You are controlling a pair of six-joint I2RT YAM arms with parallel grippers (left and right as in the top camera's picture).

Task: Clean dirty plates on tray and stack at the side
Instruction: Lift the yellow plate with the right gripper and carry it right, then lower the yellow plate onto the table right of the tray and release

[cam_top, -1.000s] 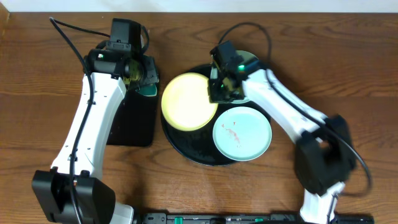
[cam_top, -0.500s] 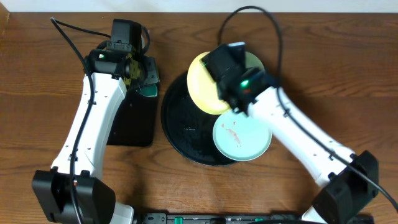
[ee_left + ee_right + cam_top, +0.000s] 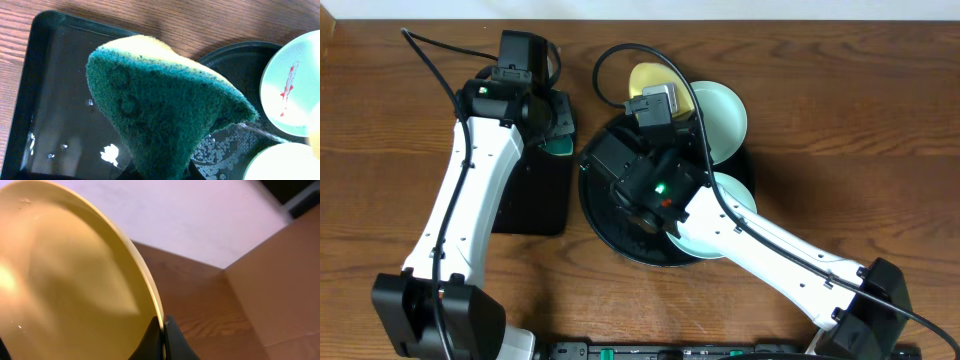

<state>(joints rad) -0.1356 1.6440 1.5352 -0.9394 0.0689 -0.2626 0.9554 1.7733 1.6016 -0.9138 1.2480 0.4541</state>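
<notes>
1. Yellow fills the left half of my right wrist view: the yellow plate point(image 3: 70, 280) stands tilted on edge. Its rim is pinched between the dark fingertips of the right gripper point(image 3: 162, 330), which is clamped on it. A few droplets cling to its face.
2. On the left wrist view, the sponge point(image 3: 165, 105) hangs right before the lens, its green scrub side toward me and a yellow layer along the top. I can't make out the fingers there, but overhead the left gripper point(image 3: 548, 125) is closed around it.
3. Under the sponge lies the rectangular tray point(image 3: 55, 100), black, glossy and spotted with water. Just beside it is the round tray point(image 3: 235, 60), with water beaded on its floor.
4. A mint plate point(image 3: 290, 85) with a red streak lies on that round tray – I cannot tell which of the two it is.
5. Overhead, the near mint plate point(image 3: 735, 195) lies flat on the round tray point(image 3: 602, 225), mostly hidden under my right arm.
6. Farther back, the far mint plate point(image 3: 725, 120) lies at the tray's far right rim.
7. Farthest of all, the yellow plate point(image 3: 655, 78) is held off the tray, above its far edge and just beside the far mint plate.
8. Beyond it there is only the wooden table point(image 3: 840, 90).
</notes>
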